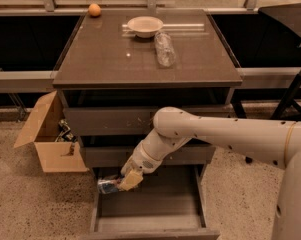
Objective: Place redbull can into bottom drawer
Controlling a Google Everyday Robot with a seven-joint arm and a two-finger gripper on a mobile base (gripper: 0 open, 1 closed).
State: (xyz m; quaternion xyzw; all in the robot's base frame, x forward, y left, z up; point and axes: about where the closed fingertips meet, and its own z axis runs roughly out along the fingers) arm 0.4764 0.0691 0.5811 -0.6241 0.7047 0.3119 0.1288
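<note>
One redbull can (108,186) is in play, and it lies on its side in the air with its long axis running roughly left to right across the view, tipped only slightly. Its free end points out toward the left wall of the bottom drawer (155,223), and its other end is buried in the gripper (129,180). The gripper's yellowish fingers (131,179) are clamped around the right part of the can, narrowed to about the can's width, with the blue and silver body sticking out to the left of them. I cannot tell whether the can touches the drawer's wall or floor; it sits at the drawer's back left corner, just below the front of the middle drawer (110,156) and over the dark interior. The bottom drawer is pulled well out, its wide box open toward the camera, while the middle drawer and the top drawer (110,120) look pushed in. The white arm (220,134) comes in from the right, bends at an elbow in front of the top drawer and slopes down and left to the gripper. On the cabinet top (115,59) an orange (94,10) sits at the far left corner, a pale bowl (145,26) near the far edge, and a clear plastic bottle (164,49) lies on its side just beside the bowl. An open cardboard box (55,156) stands on the floor left of the cabinet.
</note>
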